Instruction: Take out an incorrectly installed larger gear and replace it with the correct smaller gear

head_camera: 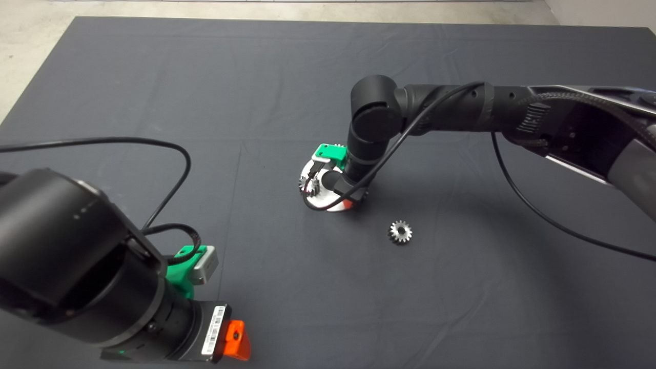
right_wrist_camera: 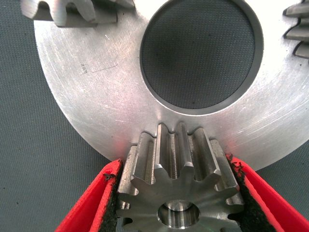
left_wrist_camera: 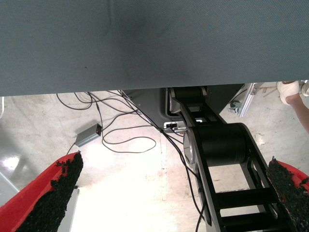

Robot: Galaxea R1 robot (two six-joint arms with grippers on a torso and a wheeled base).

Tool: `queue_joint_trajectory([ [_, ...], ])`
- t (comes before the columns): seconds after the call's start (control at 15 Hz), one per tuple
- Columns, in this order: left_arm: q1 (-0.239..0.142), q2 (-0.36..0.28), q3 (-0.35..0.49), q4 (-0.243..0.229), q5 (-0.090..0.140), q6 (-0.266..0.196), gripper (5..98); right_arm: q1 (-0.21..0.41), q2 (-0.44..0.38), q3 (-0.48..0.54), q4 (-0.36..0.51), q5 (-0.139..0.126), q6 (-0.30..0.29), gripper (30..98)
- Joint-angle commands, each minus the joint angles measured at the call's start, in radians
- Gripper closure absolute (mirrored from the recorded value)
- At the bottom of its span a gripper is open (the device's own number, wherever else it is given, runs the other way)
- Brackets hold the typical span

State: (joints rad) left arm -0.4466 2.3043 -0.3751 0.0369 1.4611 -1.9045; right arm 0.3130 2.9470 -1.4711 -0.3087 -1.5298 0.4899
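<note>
A round silver plate (right_wrist_camera: 87,96) with a big centre hole lies on the dark mat (head_camera: 287,92). At its rim stands the smaller gear (right_wrist_camera: 178,193), tall darker steel with coarse teeth. My right gripper (right_wrist_camera: 176,193) is shut on it, one red finger (right_wrist_camera: 96,203) against each flank. I cannot tell whether this gear rests on the plate or hangs just above it. Two other gears (right_wrist_camera: 67,12) show partly at the plate's far rim. The larger gear (head_camera: 400,231), bright silver, lies alone on the mat to the right of the plate (head_camera: 307,174). My left gripper (left_wrist_camera: 169,193) is parked at the lower left, open.
The right arm (head_camera: 461,107) reaches in from the right and hides most of the plate in the head view. The left arm (head_camera: 77,266) fills the lower left corner. Beyond the mat edge, the left wrist view shows floor cables (left_wrist_camera: 125,140) and a person's shoe (left_wrist_camera: 292,89).
</note>
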Motion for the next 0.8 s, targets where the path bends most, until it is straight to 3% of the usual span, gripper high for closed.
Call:
queue_joint_trajectory([
  [0.0,-0.012,-0.004,0.019,-0.014,-0.001,-0.008,5.4,0.018,-0.004,0.001,-0.023,-0.112,-0.011,75.1],
  [0.73,-0.012,-0.004,0.019,-0.014,-0.001,-0.008,5.4,0.020,-0.003,0.008,-0.026,-0.112,-0.011,77.2],
])
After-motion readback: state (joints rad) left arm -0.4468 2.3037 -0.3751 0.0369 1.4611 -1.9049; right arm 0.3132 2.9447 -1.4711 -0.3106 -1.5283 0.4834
